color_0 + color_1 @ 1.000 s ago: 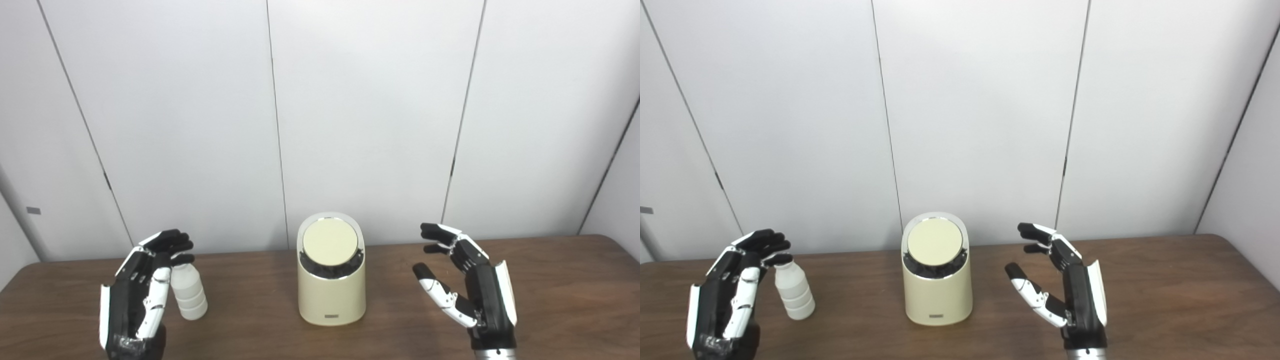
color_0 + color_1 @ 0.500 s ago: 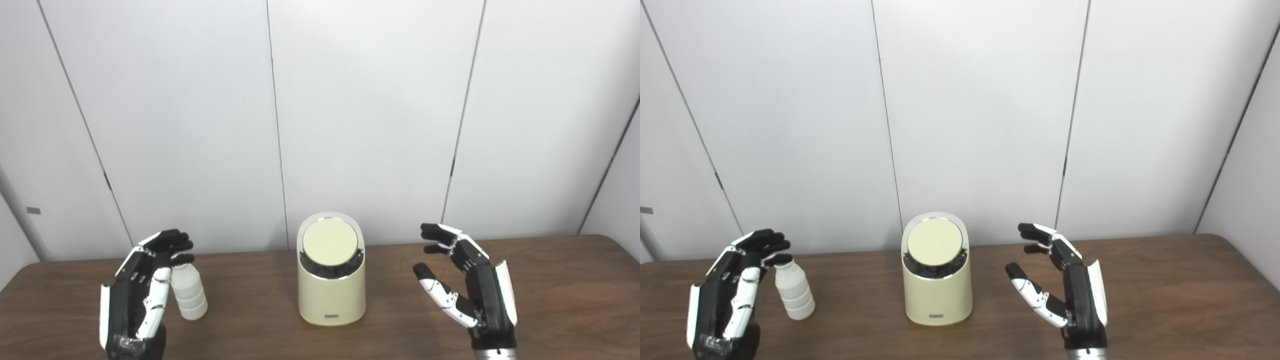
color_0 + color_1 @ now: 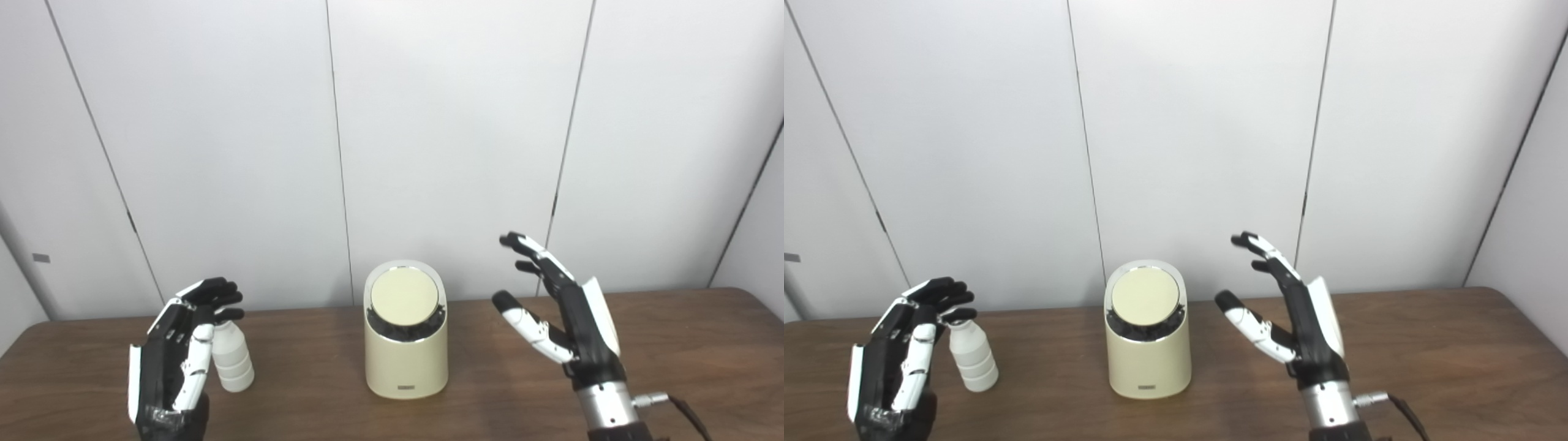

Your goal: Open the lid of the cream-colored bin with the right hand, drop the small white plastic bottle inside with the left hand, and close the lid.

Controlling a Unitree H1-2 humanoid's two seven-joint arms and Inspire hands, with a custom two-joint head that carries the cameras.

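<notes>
My right hand (image 3: 569, 312) has risen toward mid-frame right, fingers spread, beside the bin (image 3: 405, 334) with its lid (image 3: 405, 296) shut. My left hand (image 3: 174, 361) stays lower left, fingers apart, near the bottle (image 3: 231, 358).

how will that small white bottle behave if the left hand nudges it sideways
The small white plastic bottle stands upright, tall and narrow, so it probably tips easily. It looks light. Its ribbed round body would likely roll once down. The left robot hand is open beside it.
</notes>
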